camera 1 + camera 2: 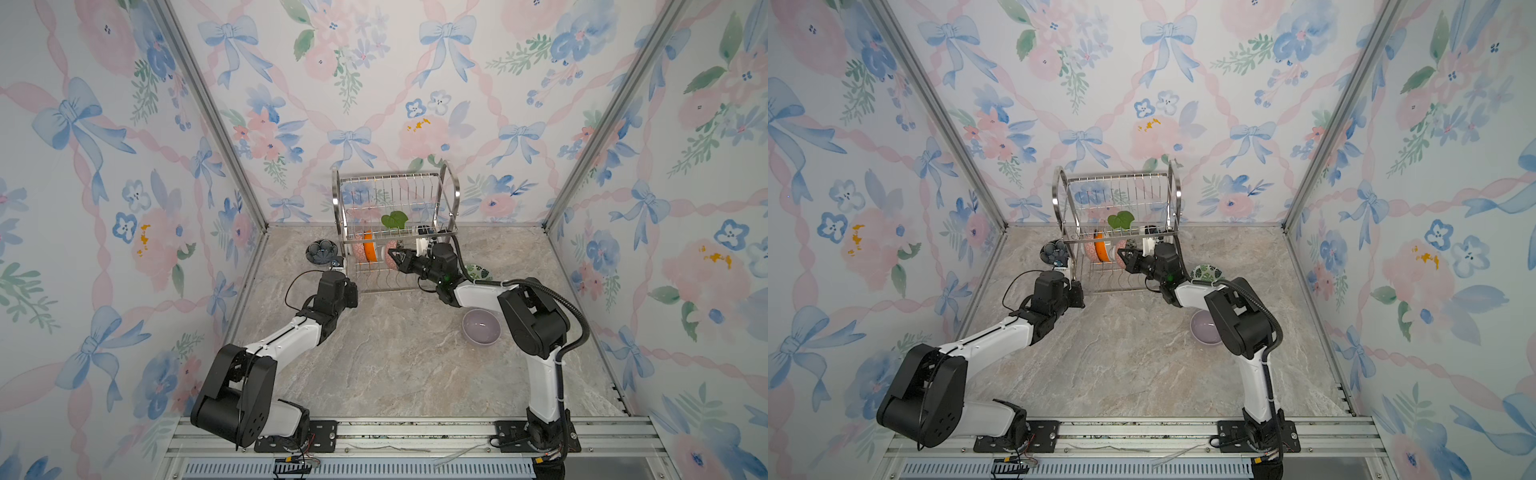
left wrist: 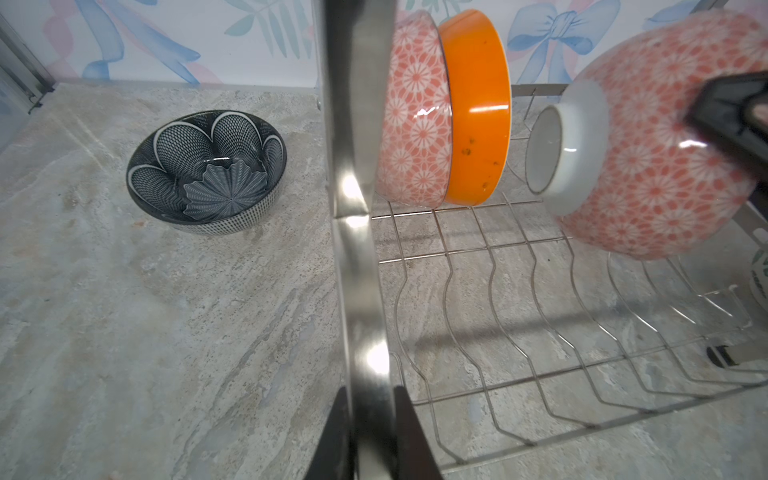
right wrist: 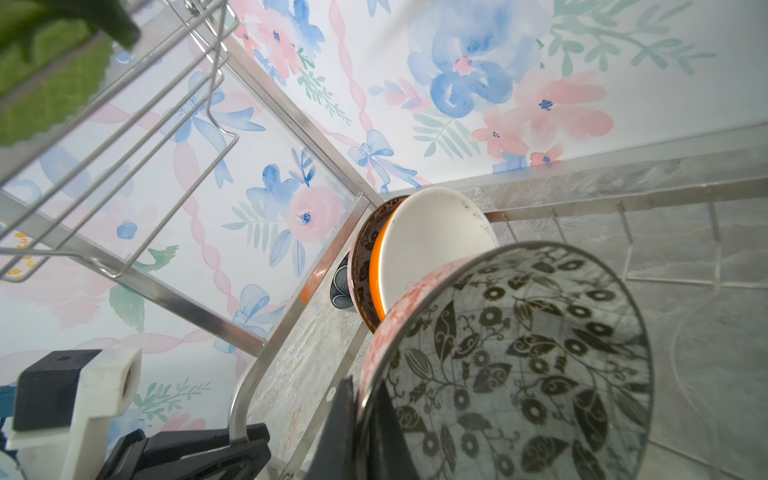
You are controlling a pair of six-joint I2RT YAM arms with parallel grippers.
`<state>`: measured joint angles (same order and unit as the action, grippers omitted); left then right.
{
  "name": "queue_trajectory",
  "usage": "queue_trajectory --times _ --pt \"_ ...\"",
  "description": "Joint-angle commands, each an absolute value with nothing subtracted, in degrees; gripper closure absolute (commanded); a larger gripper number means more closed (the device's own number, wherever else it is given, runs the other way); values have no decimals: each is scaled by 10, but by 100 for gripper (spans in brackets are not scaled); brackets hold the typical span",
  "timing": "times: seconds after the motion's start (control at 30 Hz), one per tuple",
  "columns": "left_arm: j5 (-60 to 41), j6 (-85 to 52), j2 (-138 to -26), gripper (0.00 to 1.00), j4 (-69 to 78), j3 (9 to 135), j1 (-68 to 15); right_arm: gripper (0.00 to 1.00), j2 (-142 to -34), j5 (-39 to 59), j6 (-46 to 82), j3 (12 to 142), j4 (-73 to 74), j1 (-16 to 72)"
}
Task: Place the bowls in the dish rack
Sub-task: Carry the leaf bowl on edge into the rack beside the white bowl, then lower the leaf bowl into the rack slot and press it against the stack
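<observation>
Your right end effector [image 1: 397, 258] is clamped on the rim of a pink-outside bowl [image 2: 648, 137], one finger inside the black-and-white floral face and one outside. It holds the bowl on edge in the lower shelf of the dish rack [image 2: 353, 104]. Just to its left a second pink bowl [image 2: 415, 116] and an orange bowl [image 2: 478, 108] lean together on edge at the left end of that shelf. Your left end effector [image 2: 371, 436] is closed around the rack's left steel upright, bracing it.

Treat the held bowl as glazed ceramic: stiff, heavy for a rim pinch, slick, and likely to chip if it knocks the orange bowl or drops onto the wires. The rim is the place to hold it, since the body looks too wide and round to grip. Keep the pinch firm, because the weight hangs to one side and will want to swing. From the left wrist view I cannot tell whether its lower edge is seated between the wavy wires or is just above them.

On the table [image 1: 395, 365] are a dark blue bowl [image 1: 321, 252] left of the rack, a green-leaf bowl [image 1: 478, 272] right of it, and a lavender bowl [image 1: 481, 326] nearer, on the right.
</observation>
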<state>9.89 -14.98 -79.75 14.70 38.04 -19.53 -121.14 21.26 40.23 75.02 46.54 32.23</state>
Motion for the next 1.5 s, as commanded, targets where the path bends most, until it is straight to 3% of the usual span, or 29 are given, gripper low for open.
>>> queue_trajectory --times 0.0,1.47 --pt "82 -100 -813 100 127 374 -201 100 -1239 231 419 802 524 310" --pt "89 -88 -822 100 115 382 -203 100 -1424 268 548 1004 582 308"
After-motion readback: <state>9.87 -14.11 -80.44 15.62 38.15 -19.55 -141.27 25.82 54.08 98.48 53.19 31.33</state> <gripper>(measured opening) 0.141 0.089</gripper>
